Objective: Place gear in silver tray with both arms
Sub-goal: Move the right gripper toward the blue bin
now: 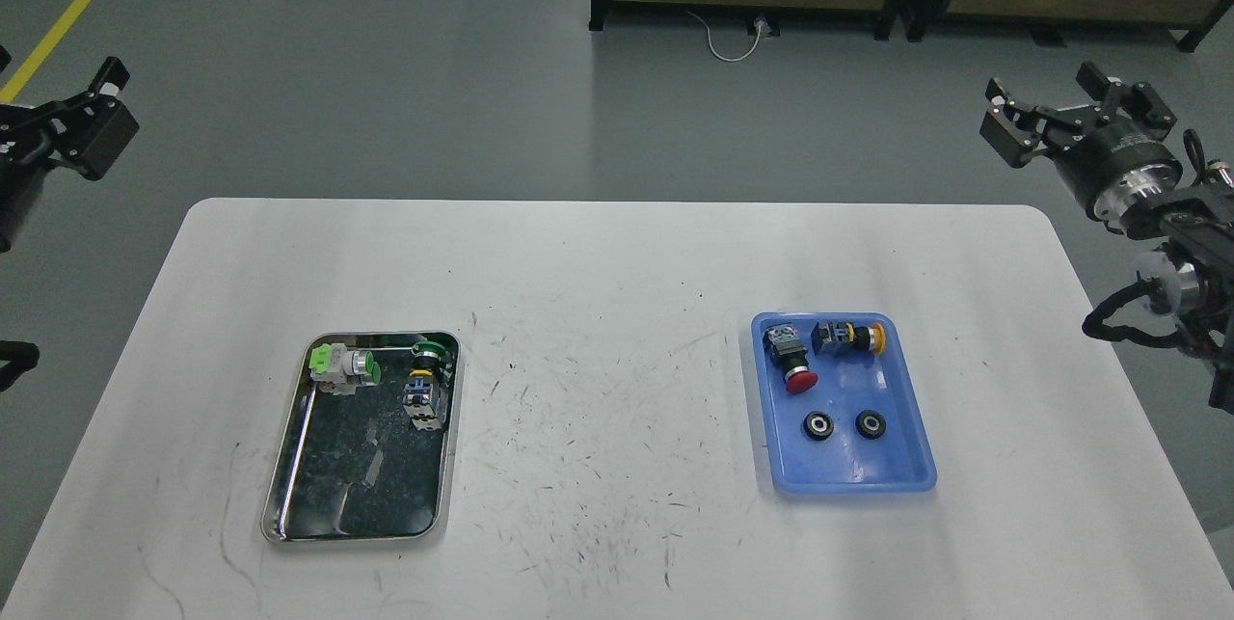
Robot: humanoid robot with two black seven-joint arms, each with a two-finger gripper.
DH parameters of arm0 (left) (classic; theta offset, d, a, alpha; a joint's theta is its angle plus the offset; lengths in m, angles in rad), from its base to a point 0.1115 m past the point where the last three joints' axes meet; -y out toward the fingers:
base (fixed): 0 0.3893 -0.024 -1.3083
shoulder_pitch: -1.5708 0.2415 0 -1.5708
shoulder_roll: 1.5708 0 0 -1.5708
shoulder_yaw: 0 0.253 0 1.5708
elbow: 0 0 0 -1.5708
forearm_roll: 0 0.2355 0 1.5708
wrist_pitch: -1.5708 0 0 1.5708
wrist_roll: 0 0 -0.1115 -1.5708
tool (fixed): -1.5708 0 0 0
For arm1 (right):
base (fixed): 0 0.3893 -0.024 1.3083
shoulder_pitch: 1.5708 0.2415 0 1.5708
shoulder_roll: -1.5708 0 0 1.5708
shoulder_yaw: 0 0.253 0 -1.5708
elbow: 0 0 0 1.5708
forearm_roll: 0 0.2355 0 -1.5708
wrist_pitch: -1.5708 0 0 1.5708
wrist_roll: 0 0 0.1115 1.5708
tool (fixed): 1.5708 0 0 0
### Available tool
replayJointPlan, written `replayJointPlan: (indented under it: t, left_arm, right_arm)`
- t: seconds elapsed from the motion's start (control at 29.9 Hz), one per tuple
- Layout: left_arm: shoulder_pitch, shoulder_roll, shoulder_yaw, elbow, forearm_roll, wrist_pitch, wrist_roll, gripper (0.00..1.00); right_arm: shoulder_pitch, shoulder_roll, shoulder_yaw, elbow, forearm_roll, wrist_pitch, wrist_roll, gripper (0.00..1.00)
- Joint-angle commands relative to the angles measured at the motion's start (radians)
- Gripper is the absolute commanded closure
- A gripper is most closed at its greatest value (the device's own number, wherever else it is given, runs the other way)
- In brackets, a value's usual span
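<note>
- The silver tray [359, 504] is seen on the left part of the white table [617, 263], toward the near edge.
- Two push-button switches are held in its far end: a green-capped one [343, 367] at the far left and a green-and-yellow one [427, 379] at the far right.
- A blue tray [848, 471] is placed on the right part of the table, well apart from the silver tray.
- In it, a red mushroom button [792, 364], a yellow-tipped switch [848, 337] and two small black gears [818, 426] are found.
- The left gripper [92, 99] is raised beyond the table's left side; the state of its fingers cannot be told.
- The right gripper [1051, 104] is raised off the far right corner, fingers spread and nothing grasped.
</note>
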Motion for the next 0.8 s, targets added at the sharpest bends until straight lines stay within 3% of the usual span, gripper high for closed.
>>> replayJointPlan:
  t: [0.0,0.57,0.7,0.77]
  left_arm:
    - [-0.004,-0.004,-0.001,0.006,0.002,0.002,0.000,0.00]
    - [-0.006,-0.005,-0.004,0.086,-0.005,-0.030,0.000,0.00]
    - [-0.003,0.004,-0.001,0.086,-0.006,-0.175,0.000,0.00]
    - [-0.003,0.005,-0.001,0.084,-0.026,-0.209,0.000,0.00]
  right_arm:
    - [0.011,-0.001,-0.005,-0.004,-0.015,0.001,0.000,0.00]
    - [0.026,-0.014,-0.002,-0.033,-0.019,-0.021,0.000,0.00]
    - [0.023,-0.011,0.001,-0.038,-0.006,-0.018,-0.001,0.00]
    - [0.016,-0.003,0.002,-0.030,-0.001,-0.013,0.000,0.00]
